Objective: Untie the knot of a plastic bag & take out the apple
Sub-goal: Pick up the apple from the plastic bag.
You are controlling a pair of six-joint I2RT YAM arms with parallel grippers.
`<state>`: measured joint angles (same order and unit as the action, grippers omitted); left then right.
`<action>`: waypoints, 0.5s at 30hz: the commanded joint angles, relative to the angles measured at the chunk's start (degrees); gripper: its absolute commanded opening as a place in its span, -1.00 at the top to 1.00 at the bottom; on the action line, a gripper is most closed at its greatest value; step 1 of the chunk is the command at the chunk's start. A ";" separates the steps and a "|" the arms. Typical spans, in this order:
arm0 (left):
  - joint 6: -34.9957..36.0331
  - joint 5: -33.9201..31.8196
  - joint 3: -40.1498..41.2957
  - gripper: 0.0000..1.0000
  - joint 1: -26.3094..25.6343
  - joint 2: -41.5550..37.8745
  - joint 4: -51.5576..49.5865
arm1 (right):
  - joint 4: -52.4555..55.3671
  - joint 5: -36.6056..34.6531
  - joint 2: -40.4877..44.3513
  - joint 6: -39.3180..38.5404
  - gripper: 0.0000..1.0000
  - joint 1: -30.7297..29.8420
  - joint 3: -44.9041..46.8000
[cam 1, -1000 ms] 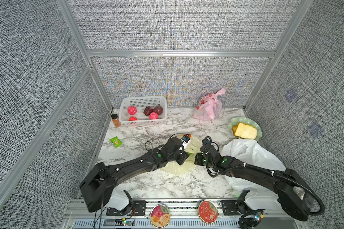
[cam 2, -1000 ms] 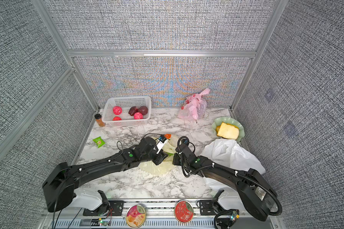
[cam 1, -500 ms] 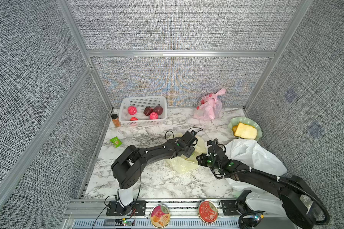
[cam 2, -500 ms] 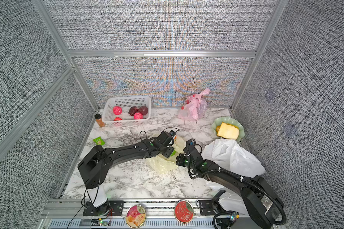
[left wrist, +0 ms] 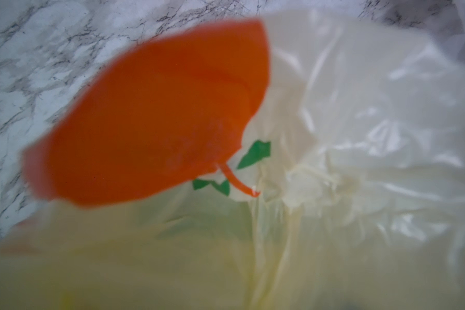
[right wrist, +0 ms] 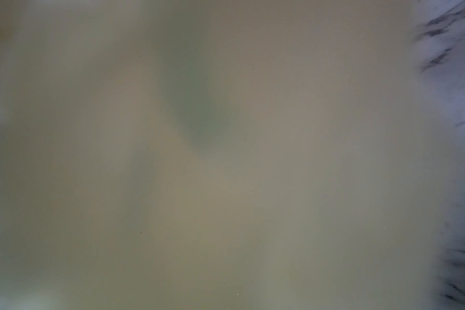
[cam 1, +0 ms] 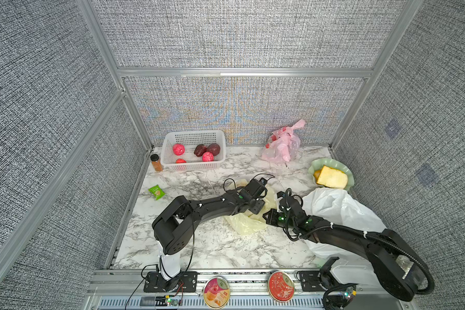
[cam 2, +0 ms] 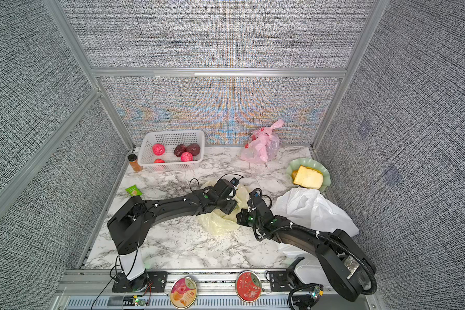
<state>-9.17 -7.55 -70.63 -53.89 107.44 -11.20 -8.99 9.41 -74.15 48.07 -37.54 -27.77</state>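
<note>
- Two round tins (cam 1: pixel 216 292) (cam 1: pixel 281 290) sit on the metal rail at the near edge, between the two arm bases.
- A second ago the left arm lay stretched low over the front-left marble. Now its elbow is folded up near its base, and that part of the counter (cam 1: pixel 199 249) is open.
- The yellowish plastic bag (cam 1: pixel 244 225) lies crumpled mid-counter, about where it was.
- The left gripper (cam 1: pixel 257 210) presses down on the bag's top. Its fingers are hidden, so I cannot tell whether it grips.
- The left wrist view shows an orange print (left wrist: pixel 151 112) and a bunched gather of plastic (left wrist: pixel 306 177). The apple is not visible.
- The right gripper (cam 1: pixel 266 214) is clenched at the bag's right edge, unmoved. Its wrist view is only blurred film.
- A white bag (cam 1: pixel 333 209) fills the right side under the right arm.
- A green sachet (cam 1: pixel 156 191) lies near the left edge, and a green plate (cam 1: pixel 336 161) with bread (cam 1: pixel 332 177) at the right edge.
- A basket (cam 1: pixel 193 137), a spice jar (cam 1: pixel 156 162) and a pink bag (cam 1: pixel 281 146) line the back.
- Grey woven panels in an aluminium frame enclose three sides.
</note>
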 commanded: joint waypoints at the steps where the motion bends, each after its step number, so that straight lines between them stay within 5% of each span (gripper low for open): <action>1: 0.71 1.11 -0.12 -0.35 -0.07 1.50 2.18 | -1.46 0.96 -0.30 1.41 1.00 0.04 -0.47; 15: -0.29 0.18 6.03 -0.08 0.87 1.62 6.72 | 0.56 0.00 -0.18 0.70 1.00 0.43 -1.93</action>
<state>-9.06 -7.33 -65.82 -53.12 109.89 0.36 -9.30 9.43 -74.35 48.05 -37.12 -29.54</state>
